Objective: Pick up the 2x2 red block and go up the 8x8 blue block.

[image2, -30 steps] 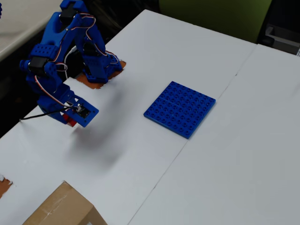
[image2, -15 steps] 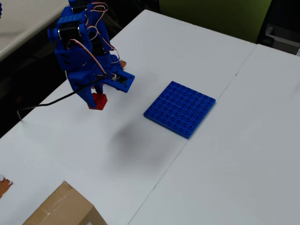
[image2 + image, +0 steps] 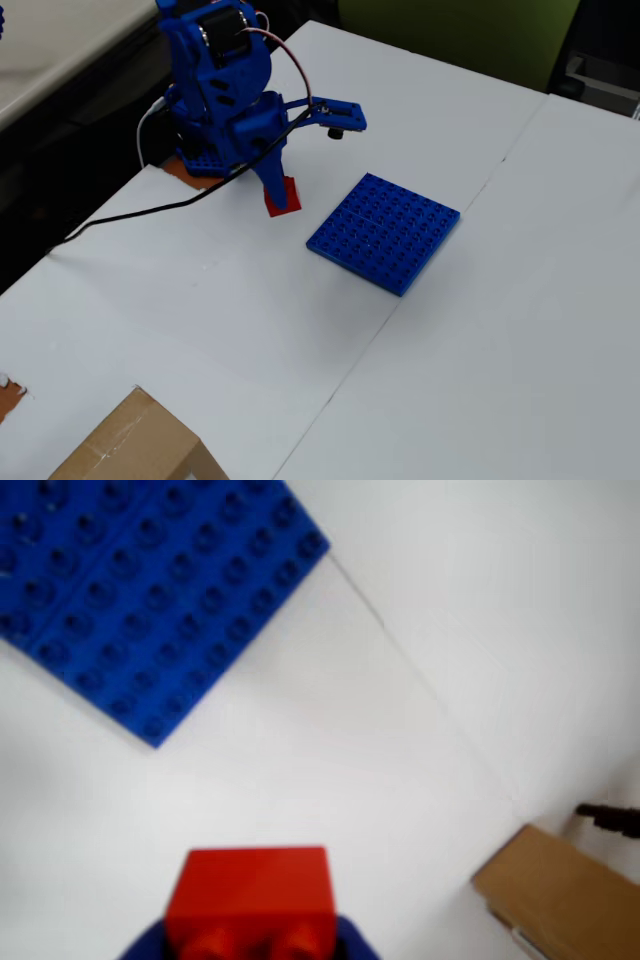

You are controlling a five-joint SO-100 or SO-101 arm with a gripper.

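Observation:
The 2x2 red block [image 3: 250, 885] fills the bottom middle of the wrist view, with blue gripper [image 3: 250, 948] parts on both sides of it. In the overhead view the blue arm's gripper [image 3: 279, 197] points down and is shut on the red block [image 3: 289, 198], close to the white table; I cannot tell whether the block touches the table. The 8x8 blue block [image 3: 385, 232] lies flat a short way to the right of the red block. In the wrist view it lies at the top left [image 3: 140, 590], apart from the red block.
A brown cardboard box [image 3: 130, 445] sits at the table's near-left corner and shows at the wrist view's bottom right [image 3: 560, 895]. A black cable [image 3: 130, 215] runs left from the arm's gripper. A seam [image 3: 400, 290] crosses the white table.

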